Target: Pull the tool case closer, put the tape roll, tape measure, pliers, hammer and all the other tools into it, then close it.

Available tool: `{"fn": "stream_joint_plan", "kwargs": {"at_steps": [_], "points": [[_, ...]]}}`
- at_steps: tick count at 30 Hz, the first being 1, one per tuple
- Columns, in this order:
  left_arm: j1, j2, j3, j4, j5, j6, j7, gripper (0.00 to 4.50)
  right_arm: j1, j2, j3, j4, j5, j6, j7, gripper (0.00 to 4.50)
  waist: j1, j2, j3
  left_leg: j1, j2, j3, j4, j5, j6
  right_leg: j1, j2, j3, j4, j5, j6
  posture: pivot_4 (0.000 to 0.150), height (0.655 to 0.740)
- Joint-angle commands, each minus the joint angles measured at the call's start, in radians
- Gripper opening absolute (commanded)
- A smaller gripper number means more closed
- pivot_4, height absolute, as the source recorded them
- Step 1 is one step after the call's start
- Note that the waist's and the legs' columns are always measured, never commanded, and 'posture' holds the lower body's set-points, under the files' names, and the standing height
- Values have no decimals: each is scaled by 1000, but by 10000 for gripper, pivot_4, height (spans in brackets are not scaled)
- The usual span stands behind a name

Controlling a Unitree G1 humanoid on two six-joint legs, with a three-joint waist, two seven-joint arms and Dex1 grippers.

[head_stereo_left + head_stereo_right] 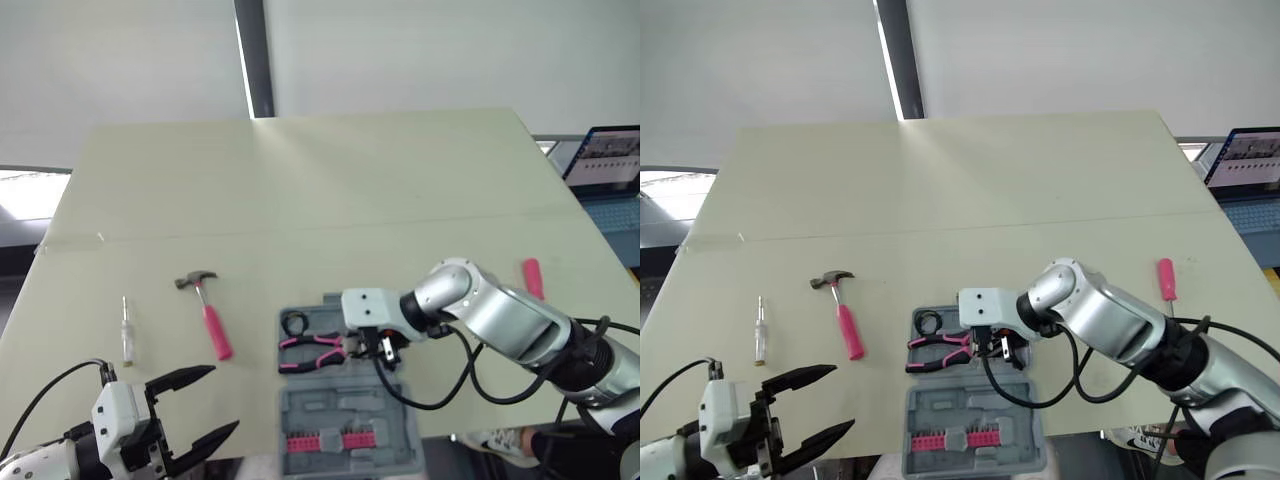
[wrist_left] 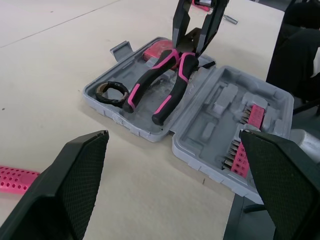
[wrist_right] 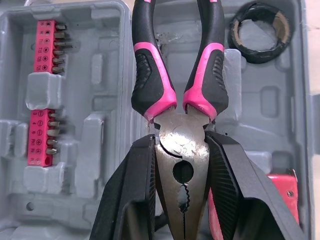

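Pale green counter (image 1: 300, 180) carries an open grey plastic tool case (image 1: 330, 405), whose near half seems to overhang the edge. Over the case's far half the right pincer (image 3: 180, 150) pinches pink-and-black pliers (image 3: 150, 75) by their steel head, handles down in the tray. Left of the case the left pincer (image 1: 222, 398) hangs spread, and a pink-handled hammer (image 1: 208, 315) lies there too. A black tape roll (image 1: 293, 322) sits in the case's far-left corner. Released askew, the pliers could ride the moulded ribs and block the lid. A hard downward push might tip the case off.
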Motion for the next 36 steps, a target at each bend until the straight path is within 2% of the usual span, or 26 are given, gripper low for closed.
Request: {"fn": "stream_joint_plan", "kwargs": {"at_steps": [1, 11, 31, 33, 34, 36], "points": [[19, -1, -2, -62, 0, 15, 24, 45000, -6, 7, 0, 0, -32, -35, 19, 9588, 0, 0, 0, 0, 0, 0, 0, 0, 0, 0, 0, 0, 0, 0, 0, 1500, 7373], [23, 0, 2, -120, -1, 59, 59, 45000, 21, 30, 20, 26, -89, -55, 43, 9588, -2, 0, 0, 0, 0, 0, 0, 0, 0, 0, 0, 0, 0, 0, 0, 1500, 7373], [44, -32, -27, -15, 48, -52, 3, 45000, 68, 79, 34, 48, -152, -42, 43, 9588, -2, 0, 0, 0, 0, 0, 0, 0, 0, 0, 0, 0, 0, 0, 0, 1500, 7373], [42, -32, -31, -12, 49, -57, 4, 45000, 71, 84, 32, 47, -144, -33, 48, 20628, -2, 0, 0, 0, 0, 0, 0, 0, 0, 0, 0, 0, 0, 0, 0, 1500, 7373], [41, -32, -33, -11, 50, -58, 5, 45000, 73, 86, 30, 47, -141, -33, 50, 21556, -2, 0, 0, 0, 0, 0, 0, 0, 0, 0, 0, 0, 0, 0, 0, 1500, 7373], [37, -33, -38, -11, 52, -61, 8, 45000, 74, 91, 9, 44, -134, -13, 42, 30933, -2, 0, 0, 0, 0, 0, 0, 0, 0, 0, 0, 0, 0, 0, 0, 1500, 7373]]}}
